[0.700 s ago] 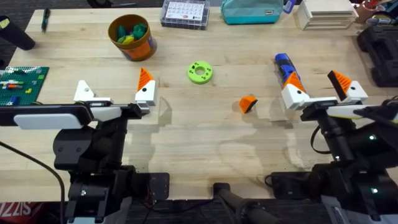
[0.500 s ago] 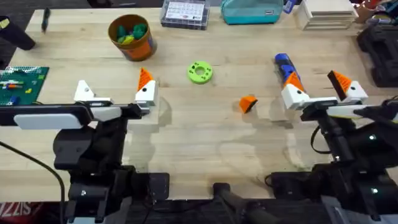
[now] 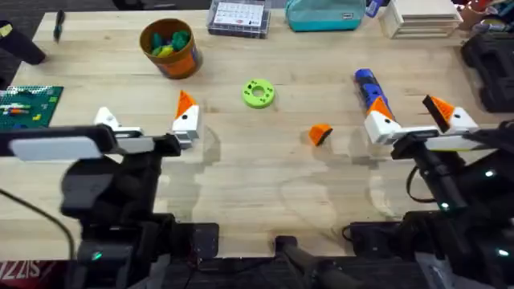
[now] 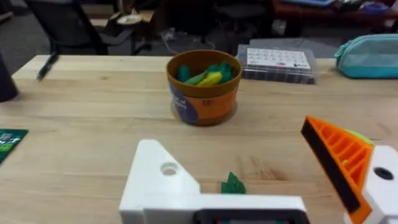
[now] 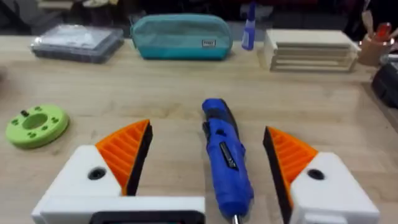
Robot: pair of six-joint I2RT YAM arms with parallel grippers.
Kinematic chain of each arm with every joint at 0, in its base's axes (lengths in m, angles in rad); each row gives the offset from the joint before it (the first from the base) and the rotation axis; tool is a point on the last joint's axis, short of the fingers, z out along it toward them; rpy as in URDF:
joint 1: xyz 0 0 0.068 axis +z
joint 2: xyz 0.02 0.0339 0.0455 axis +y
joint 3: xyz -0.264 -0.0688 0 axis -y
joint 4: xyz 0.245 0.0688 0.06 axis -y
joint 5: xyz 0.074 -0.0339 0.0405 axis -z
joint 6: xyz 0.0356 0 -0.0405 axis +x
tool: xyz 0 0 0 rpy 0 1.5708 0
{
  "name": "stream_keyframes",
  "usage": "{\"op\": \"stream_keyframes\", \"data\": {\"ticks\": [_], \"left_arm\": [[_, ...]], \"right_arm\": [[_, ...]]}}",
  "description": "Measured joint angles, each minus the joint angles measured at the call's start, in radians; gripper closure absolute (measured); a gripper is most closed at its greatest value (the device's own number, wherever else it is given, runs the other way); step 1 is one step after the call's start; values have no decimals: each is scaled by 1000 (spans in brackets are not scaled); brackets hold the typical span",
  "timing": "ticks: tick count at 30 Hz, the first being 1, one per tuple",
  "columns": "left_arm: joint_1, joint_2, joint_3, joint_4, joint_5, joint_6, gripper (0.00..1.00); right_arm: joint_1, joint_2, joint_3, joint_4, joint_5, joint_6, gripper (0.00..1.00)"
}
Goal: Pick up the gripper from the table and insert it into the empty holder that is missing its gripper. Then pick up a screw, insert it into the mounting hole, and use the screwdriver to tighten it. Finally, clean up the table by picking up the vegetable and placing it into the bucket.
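- Two claws hover with fingers apart; the left gripper point(image 3: 148, 120) has one bare holder point(image 4: 163, 180); the right gripper point(image 3: 416, 117) has both tips.
- The loose gripper point(image 3: 320, 134) lies between them; a skewed pinch could tip it.
- The screwdriver point(image 5: 222, 153) lies right; the bucket point(image 3: 169, 48) far left; wooden table point(image 3: 257, 181), clutter behind.
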Motion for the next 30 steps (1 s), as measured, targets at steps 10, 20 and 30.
{"op": "stream_keyframes", "data": {"ticks": [10, 20, 30], "left_arm": [[0, 364, 495, -409, -34, 0, 15], [0, 752, 930, -794, -37, 0, 15], [0, 789, 966, -917, -15, 0, 15]], "right_arm": [[0, 347, 396, -247, -1, 0, 8], [0, 743, 860, -568, -4, 0, 8], [0, 768, 911, -597, -4, 0, 8]]}}
